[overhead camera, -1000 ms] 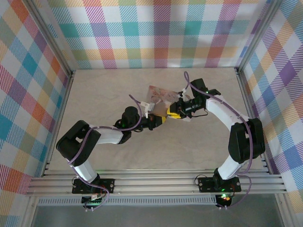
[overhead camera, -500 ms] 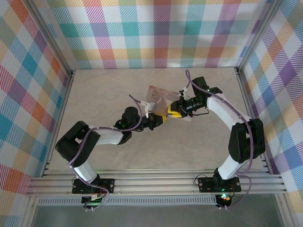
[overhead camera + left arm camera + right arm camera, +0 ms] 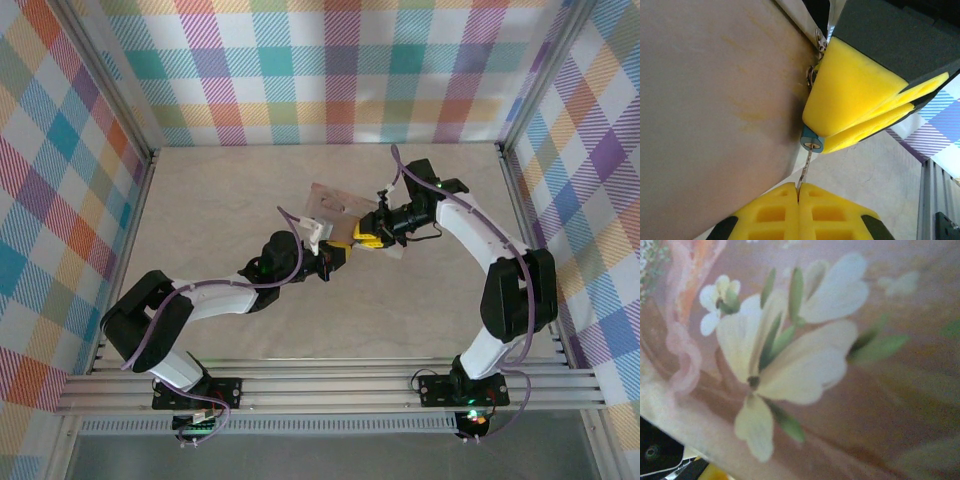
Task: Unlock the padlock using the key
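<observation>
While the left gripper (image 3: 798, 188) pinches the thin grey metal key (image 3: 805, 167) between its closed yellow fingers, the key's tip sits in the keyhole of the tiny blue-bodied padlock (image 3: 811, 140). The right gripper (image 3: 366, 238) clamps the padlock, which hangs against the pink flower-printed box (image 3: 335, 203) mid-table.

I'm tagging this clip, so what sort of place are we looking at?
Likely a robot test cell: plaid backdrop panels wall a beige table, with left arm and right arm bolted to aluminium rails.
</observation>
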Available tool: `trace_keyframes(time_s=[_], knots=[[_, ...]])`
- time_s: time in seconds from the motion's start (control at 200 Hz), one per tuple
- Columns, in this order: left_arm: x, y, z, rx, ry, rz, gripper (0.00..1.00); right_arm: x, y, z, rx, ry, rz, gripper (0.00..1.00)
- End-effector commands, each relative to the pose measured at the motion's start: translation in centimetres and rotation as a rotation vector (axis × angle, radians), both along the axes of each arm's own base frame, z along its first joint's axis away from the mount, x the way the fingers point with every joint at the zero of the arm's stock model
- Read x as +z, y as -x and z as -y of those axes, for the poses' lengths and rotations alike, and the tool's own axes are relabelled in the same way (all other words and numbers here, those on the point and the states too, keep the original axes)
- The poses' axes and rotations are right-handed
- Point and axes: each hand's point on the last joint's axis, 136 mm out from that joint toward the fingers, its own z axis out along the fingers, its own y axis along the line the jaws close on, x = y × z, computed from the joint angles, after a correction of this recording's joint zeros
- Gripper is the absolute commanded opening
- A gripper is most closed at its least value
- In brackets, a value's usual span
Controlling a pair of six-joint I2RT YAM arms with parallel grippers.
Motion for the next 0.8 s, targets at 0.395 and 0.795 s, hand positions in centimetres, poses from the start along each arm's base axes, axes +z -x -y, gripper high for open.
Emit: trace_keyframes(time_s=[0.395, 0.795], knots=[[7.3, -1.9, 1.5, -0.057, 0.313, -0.040, 0.00, 0.8, 1.5, -1.0, 0.070, -0.020, -0.007, 0.00], [4.8, -1.3, 2.7, -0.057, 0.185, 0.045, 0.00, -0.3, 1.3, -1.1, 0.056, -0.003, -0.017, 0.00]])
